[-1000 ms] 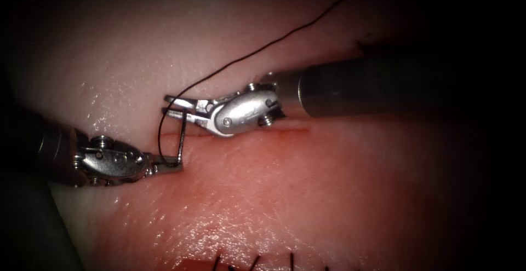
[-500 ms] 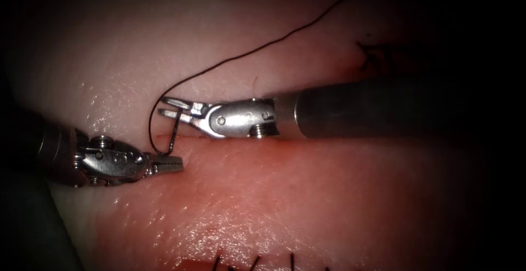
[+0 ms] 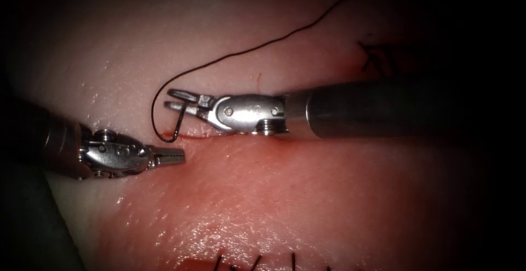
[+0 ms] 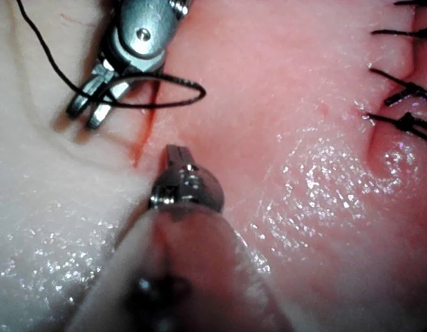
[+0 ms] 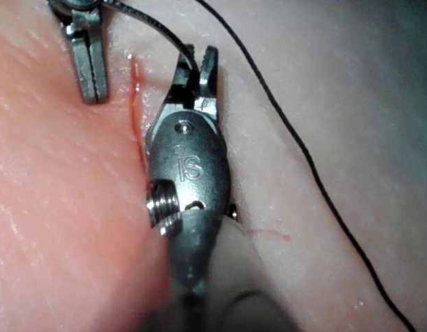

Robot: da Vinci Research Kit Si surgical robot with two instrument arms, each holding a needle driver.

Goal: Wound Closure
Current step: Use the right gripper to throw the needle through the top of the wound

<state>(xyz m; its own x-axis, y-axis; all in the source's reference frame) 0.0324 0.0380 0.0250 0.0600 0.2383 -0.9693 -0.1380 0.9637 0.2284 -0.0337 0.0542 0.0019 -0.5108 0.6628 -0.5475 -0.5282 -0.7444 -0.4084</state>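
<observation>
1. One curved needle point(image 3: 178, 124) hangs from the right gripper point(image 3: 170, 99), clamped between its two jaws, with a short length showing below them.
2. Its lower end reaches down to the left end of the cut point(image 3: 193, 134); I cannot tell whether it touches the tissue point(image 3: 274, 194) there, and how far along the curve the grip sits is hidden by the jaws.
3. Dark thread point(image 3: 263, 45) leaves that lower end, bows out to the left of the jaws, then climbs away toward the endoscope view's upper right.
4. From the left wrist camera the right gripper point(image 4: 84, 116) lies beside the thin red cut point(image 4: 141, 142), with a dark loop of thread point(image 4: 193, 95) crossing it.
5. The right wrist camera shows the right gripper point(image 5: 197, 59) clenched on the curved needle, the thread point(image 5: 303, 152) trailing across pale tissue.
6. Left gripper point(image 3: 181, 155) is clenched, grasping nothing, just below the needle and apart from it; it also appears in the wrist views point(image 4: 173, 151) point(image 5: 95, 95).
7. Red fluid point(image 3: 241, 139) lines the cut under the right gripper.
8. Finished stitches point(image 3: 255, 261) stand well apart, near the endoscope view's lower edge.
</observation>
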